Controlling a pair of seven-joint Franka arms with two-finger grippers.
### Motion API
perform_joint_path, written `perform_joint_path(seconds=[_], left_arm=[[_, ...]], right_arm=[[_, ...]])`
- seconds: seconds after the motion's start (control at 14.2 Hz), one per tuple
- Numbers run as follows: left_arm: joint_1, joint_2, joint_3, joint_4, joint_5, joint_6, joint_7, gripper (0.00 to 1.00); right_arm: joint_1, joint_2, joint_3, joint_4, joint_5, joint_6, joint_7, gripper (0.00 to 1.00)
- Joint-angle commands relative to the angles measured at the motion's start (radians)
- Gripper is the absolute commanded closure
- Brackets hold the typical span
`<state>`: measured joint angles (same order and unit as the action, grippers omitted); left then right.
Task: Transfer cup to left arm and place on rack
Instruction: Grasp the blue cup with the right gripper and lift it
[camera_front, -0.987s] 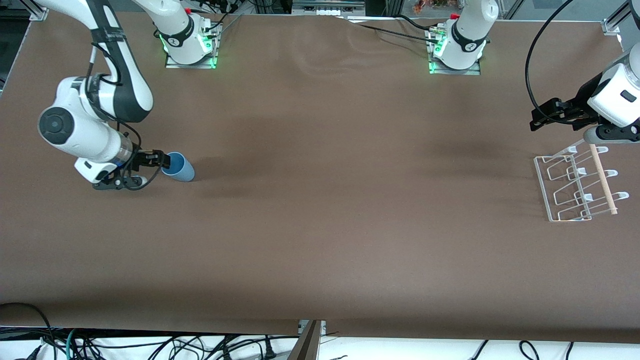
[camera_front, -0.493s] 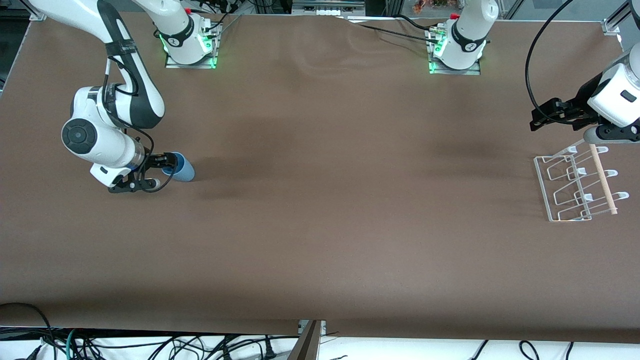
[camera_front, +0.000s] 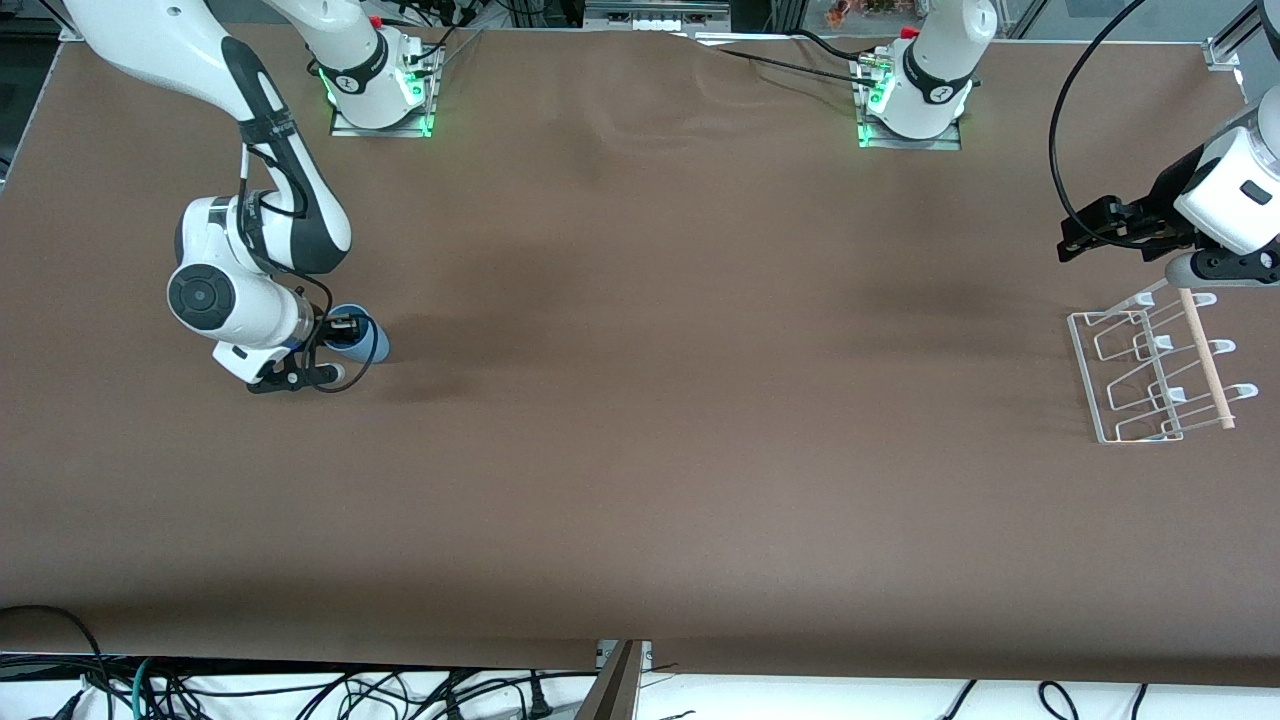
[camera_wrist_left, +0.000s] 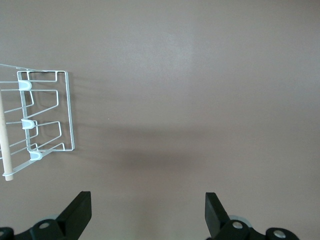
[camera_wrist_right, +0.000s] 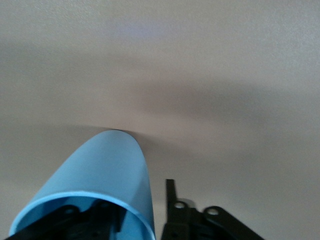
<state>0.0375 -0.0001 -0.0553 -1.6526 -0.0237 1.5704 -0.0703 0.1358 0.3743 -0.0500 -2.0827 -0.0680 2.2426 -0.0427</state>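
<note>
Our right gripper (camera_front: 345, 330) has its fingers closing on the rim of the cup (camera_front: 365, 343) lying on the tabletop (camera_front: 640, 450) at nine o'clock. We risk slippage from that thin hold. Left gripper (camera_front: 1080, 240) waits, fingers apart, above the rack (camera_front: 1150, 370).

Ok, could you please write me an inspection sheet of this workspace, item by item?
Surface: brown table, faint wrinkles near the bases.
Job's things: cup lies on its side at the right arm's end; rack stands at the left arm's end, no cup on it.
Clutter: nothing seen.
Hands: right hand is at the cup's mouth; left hand is open, hovering over the table beside the rack, arm waiting.
Cables: black cable loops at the left arm; a tangle of cables lies below the table's near edge.
Surroundings: bases show green lights.
</note>
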Motion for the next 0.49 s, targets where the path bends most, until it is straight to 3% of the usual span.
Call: perform_joint_path(seconds=[0.0, 0.28, 0.42], left_arm=[[0.001, 0.017, 0.002, 0.031, -0.021, -0.018, 0.004, 0.0], [0.001, 0.015, 0.002, 0.031, -0.019, -0.021, 0.004, 0.0], [-0.001, 0.017, 0.0, 0.031, -0.019, -0.024, 0.0, 0.0]], right_arm=[[0.004, -0.005, 0.002, 0.071, -0.013, -0.108, 0.015, 1.0], [0.024, 0.008, 0.004, 0.251, 0.022, -0.377, 0.017, 1.0], [0.04, 0.02, 0.002, 0.356, 0.129, -0.499, 0.046, 1.0]])
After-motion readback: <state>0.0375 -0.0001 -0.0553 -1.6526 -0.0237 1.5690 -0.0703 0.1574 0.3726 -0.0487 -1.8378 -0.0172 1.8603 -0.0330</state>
